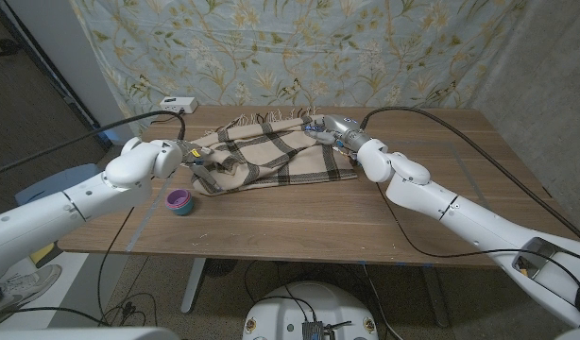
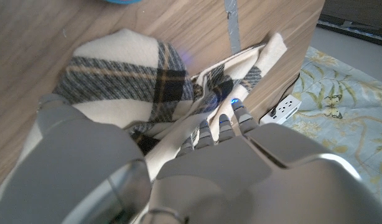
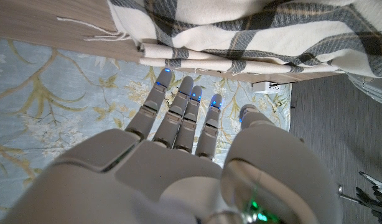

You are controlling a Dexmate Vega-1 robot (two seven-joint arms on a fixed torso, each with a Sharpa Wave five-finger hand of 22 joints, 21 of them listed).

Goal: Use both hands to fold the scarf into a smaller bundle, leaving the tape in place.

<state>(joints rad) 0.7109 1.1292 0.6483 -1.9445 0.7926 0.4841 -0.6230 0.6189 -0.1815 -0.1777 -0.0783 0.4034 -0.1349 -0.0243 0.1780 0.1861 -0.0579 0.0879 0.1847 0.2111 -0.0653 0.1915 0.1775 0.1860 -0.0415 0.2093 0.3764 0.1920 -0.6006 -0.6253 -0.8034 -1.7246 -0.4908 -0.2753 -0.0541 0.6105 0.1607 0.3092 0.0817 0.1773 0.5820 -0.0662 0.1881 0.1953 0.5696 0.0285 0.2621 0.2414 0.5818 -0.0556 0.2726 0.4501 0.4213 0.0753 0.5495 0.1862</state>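
While no writing can be read anywhere, the plaid scarf (image 1: 266, 151) lies rumpled across the bench (image 1: 299, 227). Left hand (image 1: 197, 162) is open at its left end; right hand (image 1: 330, 130), fingers spread and empty, hovers at its far right corner.

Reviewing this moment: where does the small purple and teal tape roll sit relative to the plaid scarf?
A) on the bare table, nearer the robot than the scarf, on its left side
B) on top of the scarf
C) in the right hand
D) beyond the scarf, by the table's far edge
A: the head view shows the tape roll on bare wood in front of the scarf, near the left hand.
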